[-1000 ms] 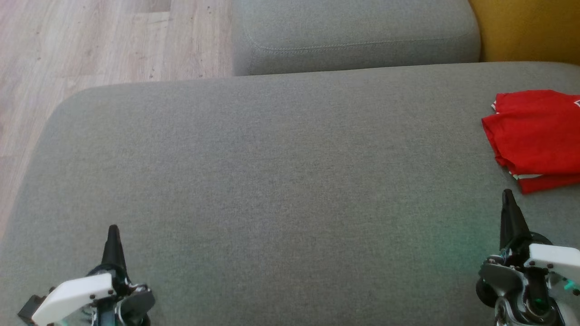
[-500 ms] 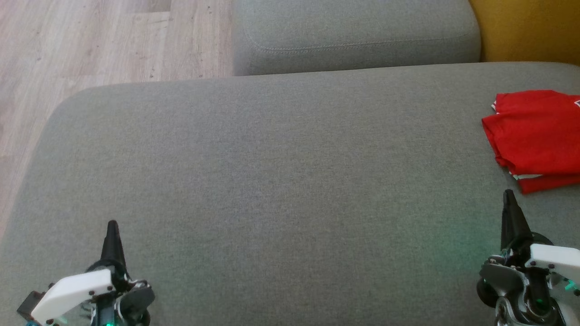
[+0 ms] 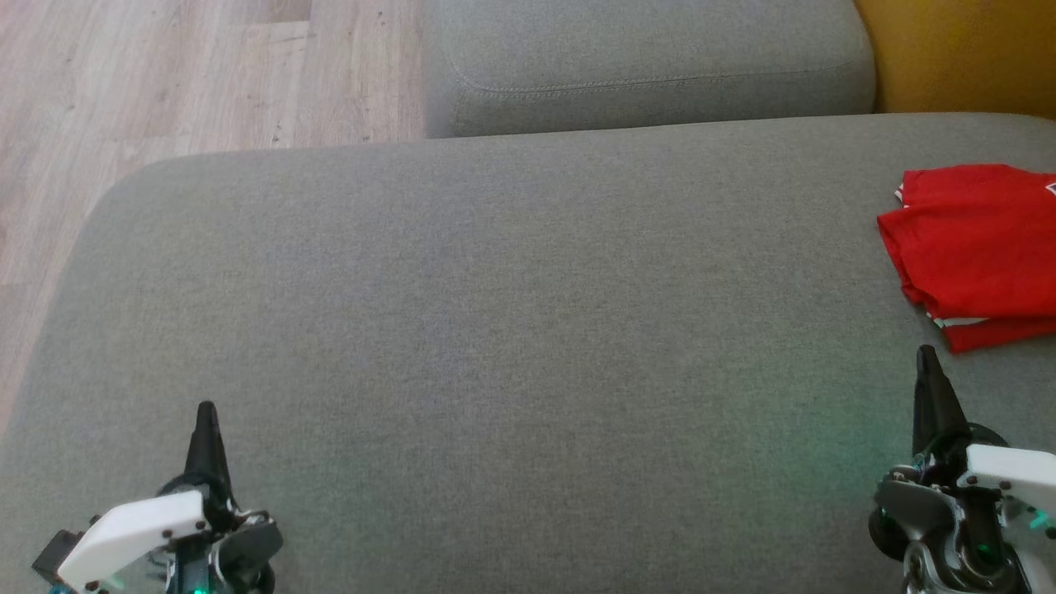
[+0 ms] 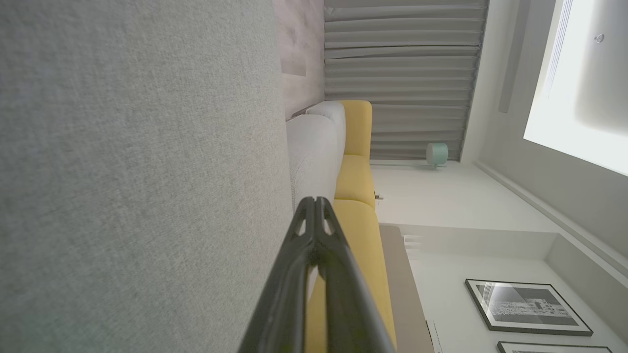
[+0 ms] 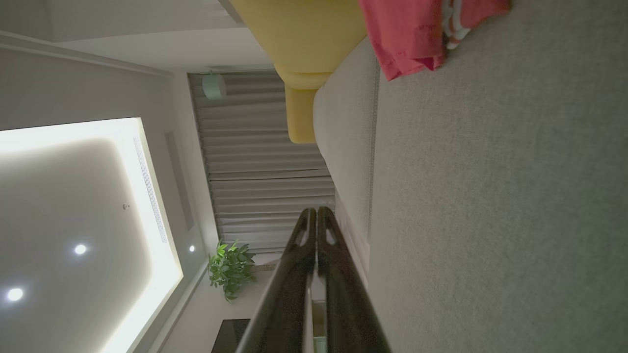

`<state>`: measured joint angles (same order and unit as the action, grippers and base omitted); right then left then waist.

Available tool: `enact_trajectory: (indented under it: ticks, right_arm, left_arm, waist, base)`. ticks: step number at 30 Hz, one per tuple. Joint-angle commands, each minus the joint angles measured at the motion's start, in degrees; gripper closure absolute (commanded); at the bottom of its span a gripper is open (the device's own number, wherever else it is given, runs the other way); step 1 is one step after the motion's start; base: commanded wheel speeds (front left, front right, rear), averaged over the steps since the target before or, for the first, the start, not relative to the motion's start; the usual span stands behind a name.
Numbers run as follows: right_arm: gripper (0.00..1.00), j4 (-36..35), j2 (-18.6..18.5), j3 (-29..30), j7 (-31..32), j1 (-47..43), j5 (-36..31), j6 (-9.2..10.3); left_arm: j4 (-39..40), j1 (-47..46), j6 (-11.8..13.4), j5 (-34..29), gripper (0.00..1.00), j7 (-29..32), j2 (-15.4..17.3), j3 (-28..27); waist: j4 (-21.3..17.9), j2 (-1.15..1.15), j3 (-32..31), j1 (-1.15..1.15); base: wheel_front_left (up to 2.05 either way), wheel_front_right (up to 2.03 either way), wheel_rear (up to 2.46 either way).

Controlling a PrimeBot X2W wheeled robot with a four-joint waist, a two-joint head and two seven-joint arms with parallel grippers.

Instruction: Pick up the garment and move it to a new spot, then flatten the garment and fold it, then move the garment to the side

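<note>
- Garment lies folded on the cushion, far right.
- Your left gripper: fingers together, empty.
- Your right gripper: fingers together, near the garment.

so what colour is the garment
The garment is red with white-striped edging, best in head view.

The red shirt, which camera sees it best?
The head view: the folded red jersey shirt lies on the grey fabric cushion, seen from above, though the right edge cuts it off. The right wrist view catches just a red corner and striped edge. The left wrist view faces cushion and yellow sofa.
</note>
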<state>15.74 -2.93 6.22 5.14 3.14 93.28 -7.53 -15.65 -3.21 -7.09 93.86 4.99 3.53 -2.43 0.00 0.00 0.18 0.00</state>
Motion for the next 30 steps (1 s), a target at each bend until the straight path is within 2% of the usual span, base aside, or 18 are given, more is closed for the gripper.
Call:
enact_trajectory:
  ticks: [1, 30]
  right_arm:
    - [1.0, -1.8, -0.9, -1.0, 0.3, 2.9, 0.0, 0.04]
    - [1.0, -1.8, -0.6, -0.6, 0.7, 3.0, -0.4, 0.04]
  left_arm:
    - [1.7, -2.8, -0.4, -0.4, 1.0, 0.2, 0.5, -2.5]
    - [1.7, -2.9, -0.4, -0.8, 1.0, 0.6, 0.1, -3.0]
  waist:
    - [0.0, 0.0, 0.0, 0.0]
    - [0.0, 0.0, 0.0, 0.0]
  base:
    - [0.0, 0.0, 0.0]
    - [0.0, 0.0, 0.0]
